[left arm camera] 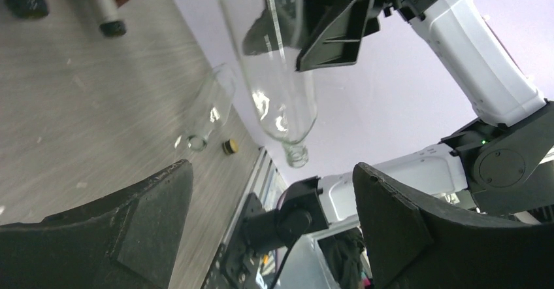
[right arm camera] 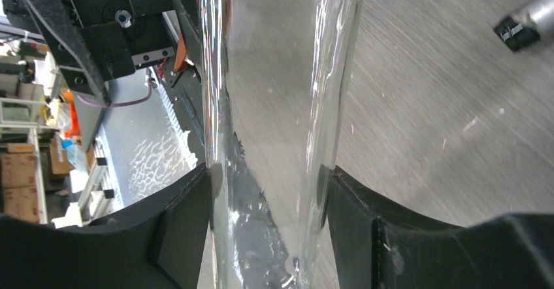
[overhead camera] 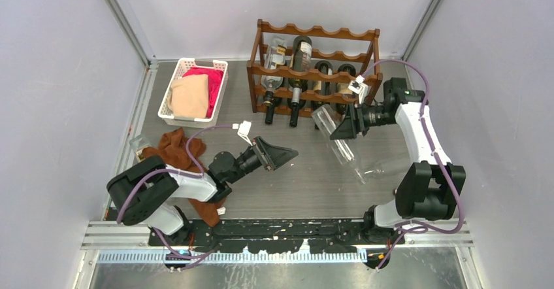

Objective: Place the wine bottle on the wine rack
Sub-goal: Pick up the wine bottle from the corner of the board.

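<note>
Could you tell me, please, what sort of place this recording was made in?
Probably a robotics lab test cell: a left arm and right arm bolted to a table walled by plain panels, with staged props, a wine rack and a white basket.

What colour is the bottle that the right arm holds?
The wine bottle is clear, colourless glass. The right wrist view shows it best.
</note>
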Motion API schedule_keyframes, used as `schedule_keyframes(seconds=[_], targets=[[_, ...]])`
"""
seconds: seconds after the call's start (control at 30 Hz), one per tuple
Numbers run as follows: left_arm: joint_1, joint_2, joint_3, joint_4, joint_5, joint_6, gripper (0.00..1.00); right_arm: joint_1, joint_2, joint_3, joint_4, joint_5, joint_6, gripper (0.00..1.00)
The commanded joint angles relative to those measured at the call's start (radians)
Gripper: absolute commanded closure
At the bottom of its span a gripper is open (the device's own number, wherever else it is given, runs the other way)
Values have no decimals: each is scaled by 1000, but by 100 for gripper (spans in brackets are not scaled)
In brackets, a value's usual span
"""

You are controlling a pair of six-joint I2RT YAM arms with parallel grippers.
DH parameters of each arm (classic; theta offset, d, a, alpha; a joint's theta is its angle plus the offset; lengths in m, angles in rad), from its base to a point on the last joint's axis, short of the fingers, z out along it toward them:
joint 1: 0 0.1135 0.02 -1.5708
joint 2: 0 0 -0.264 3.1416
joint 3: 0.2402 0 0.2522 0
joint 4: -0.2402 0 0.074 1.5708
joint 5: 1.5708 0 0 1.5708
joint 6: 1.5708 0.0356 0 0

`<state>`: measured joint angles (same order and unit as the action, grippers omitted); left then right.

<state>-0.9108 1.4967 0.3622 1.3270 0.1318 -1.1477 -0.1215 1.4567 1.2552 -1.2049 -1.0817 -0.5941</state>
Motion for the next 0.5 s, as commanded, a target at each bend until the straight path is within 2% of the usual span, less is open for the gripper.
schedule_keyframes(seconds=[0.0, 0.27, 0.47], targets=[[-31, 39, 76, 104, -99, 93, 9, 78, -74, -16, 200, -78, 167, 99], [-93, 94, 148, 104, -221, 160, 9, 165, -87, -23, 252, -135, 221, 99], [-132, 85, 169, 104, -248, 199, 10, 191, -111, -34, 248, -175, 215, 99]])
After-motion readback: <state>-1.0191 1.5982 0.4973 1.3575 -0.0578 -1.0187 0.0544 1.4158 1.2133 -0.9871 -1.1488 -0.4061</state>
